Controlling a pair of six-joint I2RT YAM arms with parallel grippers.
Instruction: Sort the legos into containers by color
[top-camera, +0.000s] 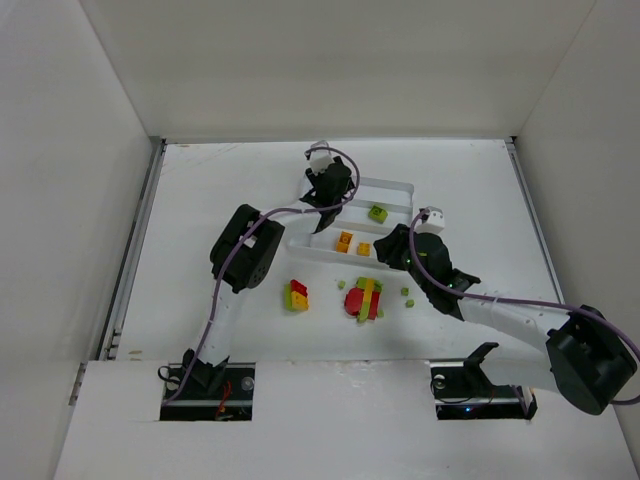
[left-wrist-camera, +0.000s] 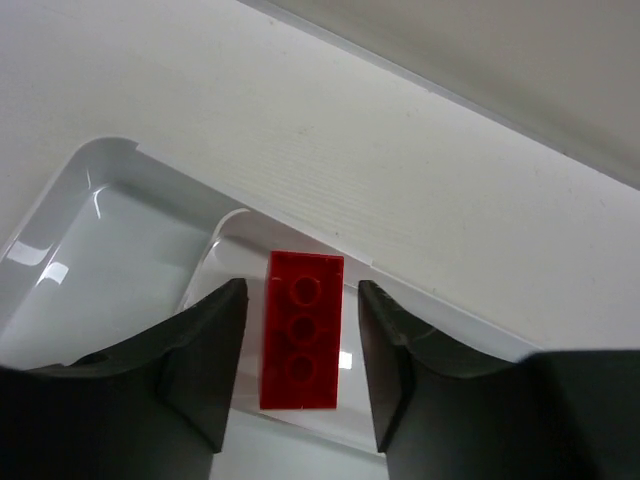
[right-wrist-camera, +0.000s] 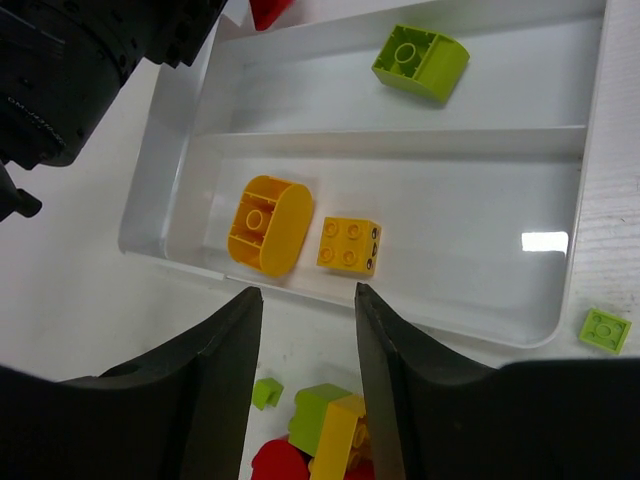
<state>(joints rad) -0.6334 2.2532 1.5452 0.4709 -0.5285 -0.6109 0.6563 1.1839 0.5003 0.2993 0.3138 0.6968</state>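
From above, the left arm (top-camera: 245, 250) reaches to the far end of the white tray (top-camera: 398, 195), with loose legos (top-camera: 365, 298) before it; the left gripper (left-wrist-camera: 300, 300) stands parted around, not touching, a red brick (left-wrist-camera: 300, 330) lying in a slot; the right gripper (right-wrist-camera: 308, 330), parted and empty, hovers over the tray's near wall by two yellow bricks (right-wrist-camera: 268, 224).

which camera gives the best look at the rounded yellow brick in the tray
Right wrist: the rounded yellow brick lies close and unobstructed in the tray, its hollow underside and curved ends clear. Top external shows the brick only as a small orange speck. Left wrist does not show it.
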